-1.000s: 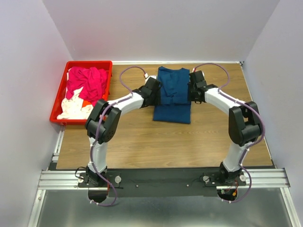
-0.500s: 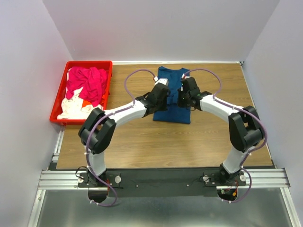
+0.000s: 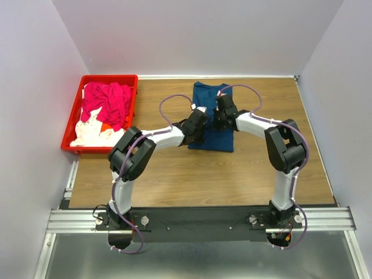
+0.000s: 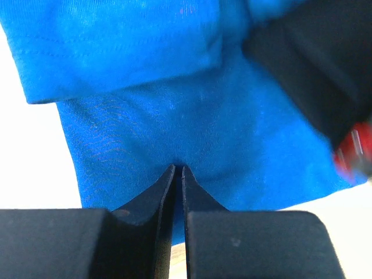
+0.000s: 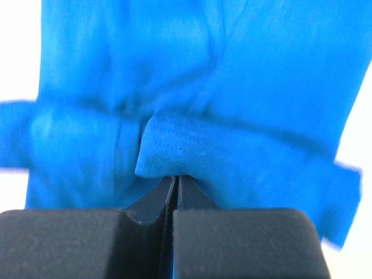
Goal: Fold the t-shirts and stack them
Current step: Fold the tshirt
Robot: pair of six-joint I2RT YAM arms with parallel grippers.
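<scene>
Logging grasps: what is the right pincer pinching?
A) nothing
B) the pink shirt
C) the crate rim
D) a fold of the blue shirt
D: in the wrist view the right pincer is shut on a raised fold of the blue shirt.

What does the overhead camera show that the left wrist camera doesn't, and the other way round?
Only overhead: the red crate holding a heap of pink, white and orange shirts, both arms whole, and the right gripper over the blue t-shirt. Only the left wrist: close up, the left gripper shut, its tips pinching a pucker of cloth, plus the stitched hem of a folded-over layer. Both: the blue t-shirt, with the left gripper on it.
</scene>
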